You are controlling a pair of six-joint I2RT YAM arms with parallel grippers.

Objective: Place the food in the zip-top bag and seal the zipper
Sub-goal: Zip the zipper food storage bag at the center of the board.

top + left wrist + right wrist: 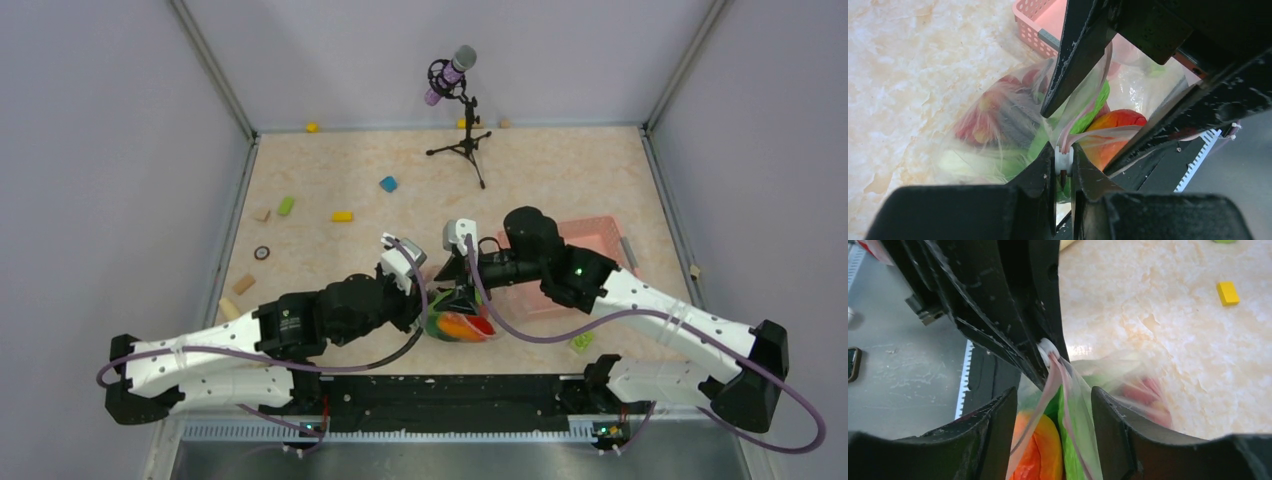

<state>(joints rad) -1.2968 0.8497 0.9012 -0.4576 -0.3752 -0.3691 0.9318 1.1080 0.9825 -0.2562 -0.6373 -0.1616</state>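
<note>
The food (1118, 120) is inside the zip-top bag (998, 115). The left gripper (1064, 157) pinches the zipper (1066, 140) at one end. The right gripper (1053, 405) straddles the mouth, jaws apart, so sealing looks unfinished.

Left fingers (1040, 175) pinch together; right fingers (993, 427) stand apart.

We find the zip-top bag (458, 326) on the table (330, 250) near its front edge, with the food (1118, 120) inside. The left gripper (1063, 160) is at its left and the right gripper (1054, 400) just behind. A basket (595, 240) sits behind and right, and a microphone stand (465, 140) farther back.
</note>
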